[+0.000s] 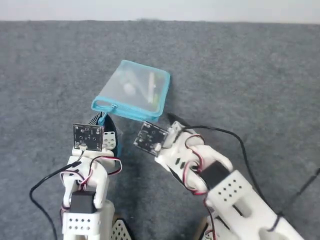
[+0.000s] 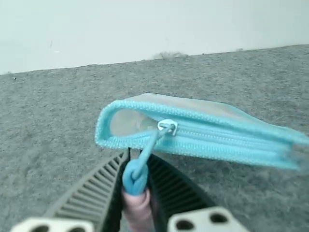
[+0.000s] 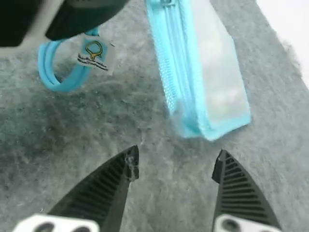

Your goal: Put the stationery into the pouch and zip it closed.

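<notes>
Grey felt-like tabletop (image 1: 260,70) runs back to a pale wall (image 1: 160,9) at 12 o'clock. In the high view the right arm (image 1: 225,185) comes in from 5 o'clock and the left arm (image 1: 85,200) from 7 o'clock, the right aimed up and to the left, the left nearly straight up. The pouch (image 1: 134,90), turquoise-edged with cloudy see-through faces, sits tilted just toward 11 o'clock from the centre, its zip edge facing the arms.

That overhead view best shows the stationery (image 1: 150,86) inside: a pale stick and a pale round shape, too hazy to identify.

The right wrist view shows the right end effector (image 3: 176,162) spread wide well above the felt, near one corner of the pouch and not touching it.

The left wrist view shows the left end effector (image 2: 138,157) clamped on the knotted blue pull cord (image 2: 135,175), which runs taut up to the metal slider (image 2: 167,127). The slider sits close to one end of the zip.

Only the right wrist view shows the rest of the cord, hanging as a loop (image 3: 60,72), and a small clear tag (image 3: 94,53).
</notes>
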